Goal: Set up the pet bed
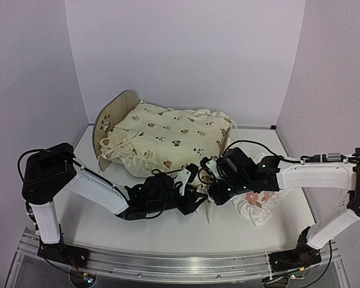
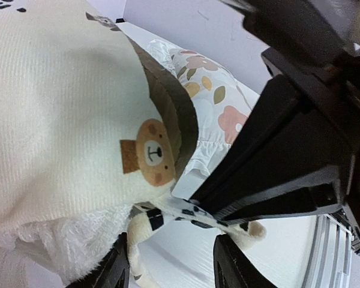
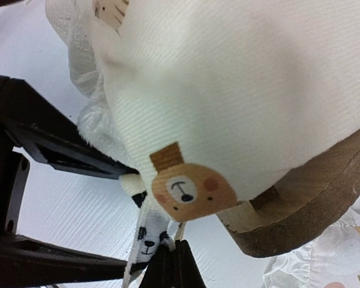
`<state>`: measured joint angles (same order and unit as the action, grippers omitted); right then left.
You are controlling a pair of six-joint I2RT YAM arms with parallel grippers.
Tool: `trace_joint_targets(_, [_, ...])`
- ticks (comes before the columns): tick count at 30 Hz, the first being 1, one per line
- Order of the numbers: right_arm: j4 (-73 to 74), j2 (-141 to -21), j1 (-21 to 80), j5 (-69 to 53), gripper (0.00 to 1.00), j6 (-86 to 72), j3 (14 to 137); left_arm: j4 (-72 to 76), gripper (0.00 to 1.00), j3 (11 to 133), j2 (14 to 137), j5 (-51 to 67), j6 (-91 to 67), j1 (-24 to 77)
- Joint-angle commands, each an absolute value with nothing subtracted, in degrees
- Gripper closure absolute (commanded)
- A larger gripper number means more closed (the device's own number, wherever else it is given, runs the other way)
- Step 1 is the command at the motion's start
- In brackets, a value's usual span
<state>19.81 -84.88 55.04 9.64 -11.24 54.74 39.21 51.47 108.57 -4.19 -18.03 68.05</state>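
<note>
pet bed (image 1: 111,123): cushion (image 1: 168,135) lies inside | right wrist view only: right jaws closed on tie string (image 3: 145,237) | left jaws stand apart

bed (image 1: 117,108): far-centre of table (image 1: 102,222), headboard left, footboard right
cushion (image 1: 168,135): on the bed; I see its near edge spilling over the side
pillow (image 1: 259,203): on the table right of the bed, partly under my right arm
left gripper (image 1: 186,180): at the cushion's near-right corner; can't read the jaws from here
right gripper (image 1: 209,171): just beside the left one, same corner
tie (image 1: 208,211): thin pale string trailing onto the table below both grippers
</note>
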Motion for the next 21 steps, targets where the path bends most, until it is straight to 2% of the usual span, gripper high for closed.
trace_joint_targets(1, [17.5, -83.6, 54.9, 11.4, 1.0, -13.7, 56.6, 38.3, 0.49, 49.4, 103.9, -2.4, -18.9, 68.4])
trace_joint_targets(8, [16.7, -83.0, 54.9, 11.8, 1.0, -15.0, 56.6, 38.1, 0.41, 45.7, 101.3, 3.4, -19.0, 68.5])
trace_joint_targets(13, [16.3, -82.8, 54.9, 11.9, 1.0, -15.8, 56.6, 40.6, 0.26, 43.7, 101.9, 8.0, -18.0, 68.8])
trace_joint_targets(21, [15.7, -82.6, 54.9, 11.3, 1.0, -16.9, 56.5, 43.1, 0.23, 47.5, 107.1, 10.1, -17.6, 69.3])
